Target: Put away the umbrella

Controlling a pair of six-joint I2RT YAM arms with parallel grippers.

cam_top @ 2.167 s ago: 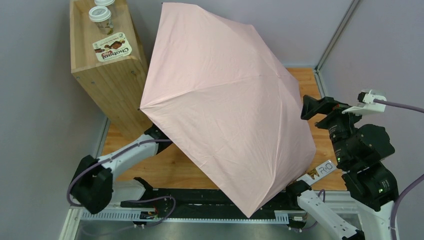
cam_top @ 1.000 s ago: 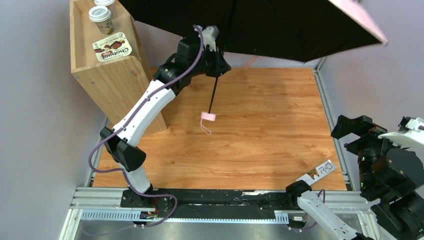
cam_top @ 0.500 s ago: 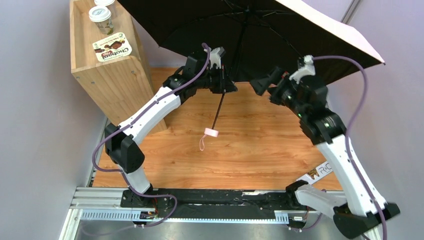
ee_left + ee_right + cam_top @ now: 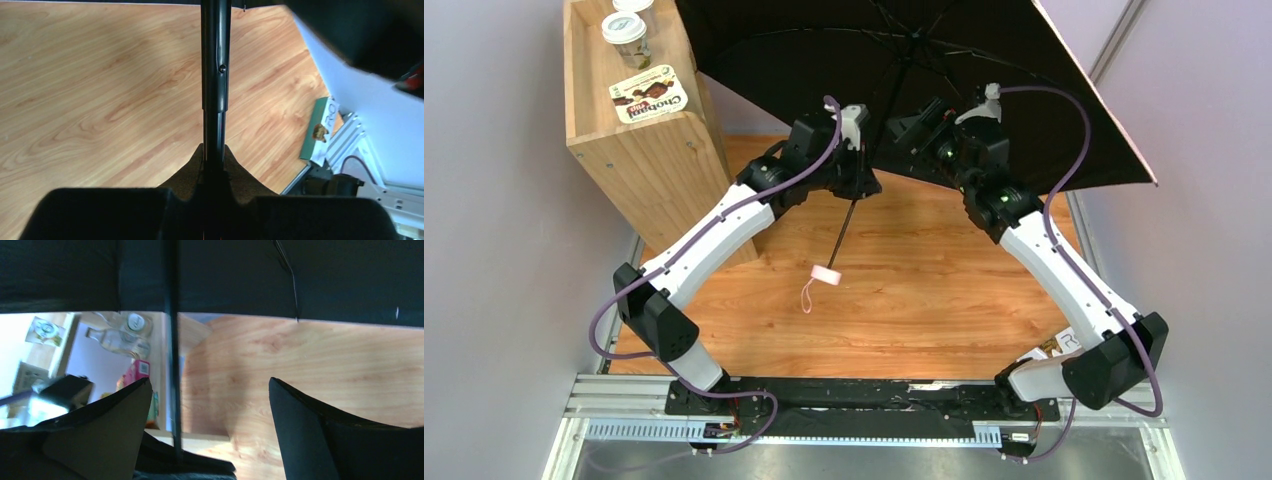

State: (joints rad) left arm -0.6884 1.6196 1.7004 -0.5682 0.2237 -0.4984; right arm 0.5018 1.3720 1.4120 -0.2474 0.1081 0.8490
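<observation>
The umbrella (image 4: pixel 944 60) is open and held up at the back, its black underside facing me and a pale pink edge (image 4: pixel 1092 90) showing on the right. Its black shaft (image 4: pixel 844 225) slants down to a pink handle end (image 4: pixel 825 274) with a thin strap (image 4: pixel 806 296). My left gripper (image 4: pixel 862 186) is shut on the shaft (image 4: pixel 215 75), which runs straight up from between its fingers (image 4: pixel 235 165). My right gripper (image 4: pixel 904 126) is open just under the canopy. In its wrist view the shaft (image 4: pixel 172 365) stands between the wide fingers (image 4: pixel 300 425), closer to the left one.
A tall wooden shelf box (image 4: pixel 639 150) stands at the back left with paper cups (image 4: pixel 624 28) and a snack packet (image 4: pixel 649 97) on top. A small box (image 4: pixel 1064 342) lies at the floor's right edge. Walls close in on both sides.
My right arm has swung left and toward the back under the canopy until its open fingers straddle the shaft. The umbrella has tilted, and its handle end has drifted down and left. The left gripper has closed on the shaft.
</observation>
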